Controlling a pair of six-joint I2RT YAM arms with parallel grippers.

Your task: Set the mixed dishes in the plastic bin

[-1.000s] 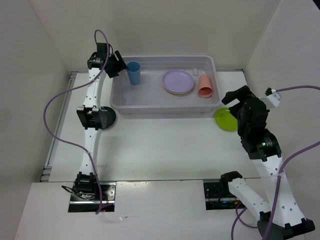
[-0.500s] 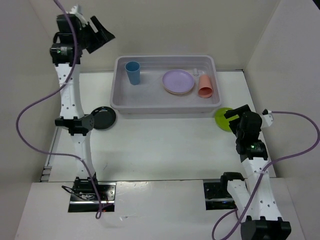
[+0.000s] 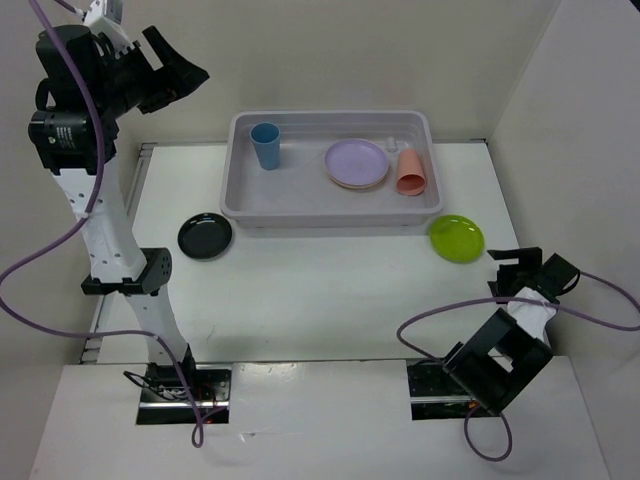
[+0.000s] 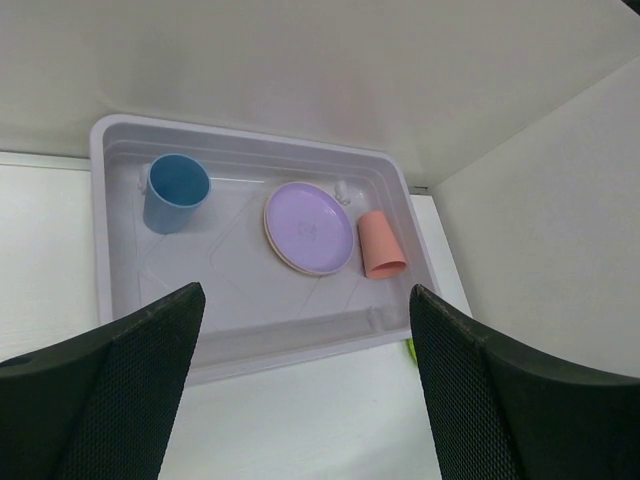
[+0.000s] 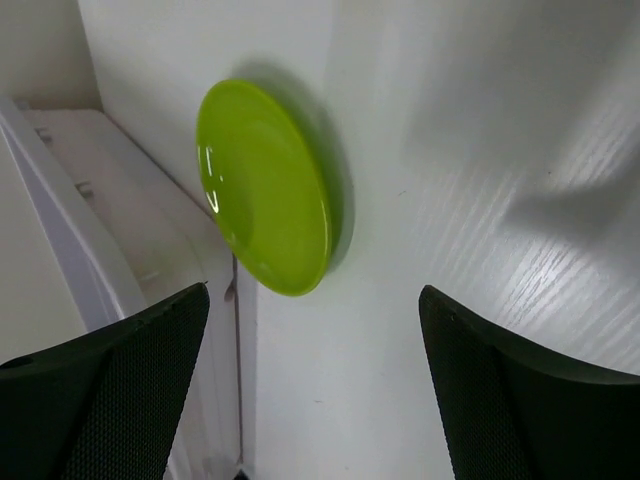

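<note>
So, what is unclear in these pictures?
Lower plate under the round lilac plastic plate: top view, only its pale rim shows.
Small white item beside the salmon-pink plastic cup: top view, too small.
Round lime green plastic plate: left wrist view, a sliver beside the gripper's right finger, which hides the rest.

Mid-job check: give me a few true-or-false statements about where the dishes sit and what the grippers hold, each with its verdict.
1. The blue cup stands upright inside the plastic bin. True.
2. The lime green plate lies inside the bin. False: it lies on the table, outside the bin near its right front corner.
3. The black plate lies on the table outside the bin, by its left front corner. True.
4. The left gripper is holding a cup. False: it is open and empty, raised above the table.
5. The right gripper is open and holds nothing. True.
</note>
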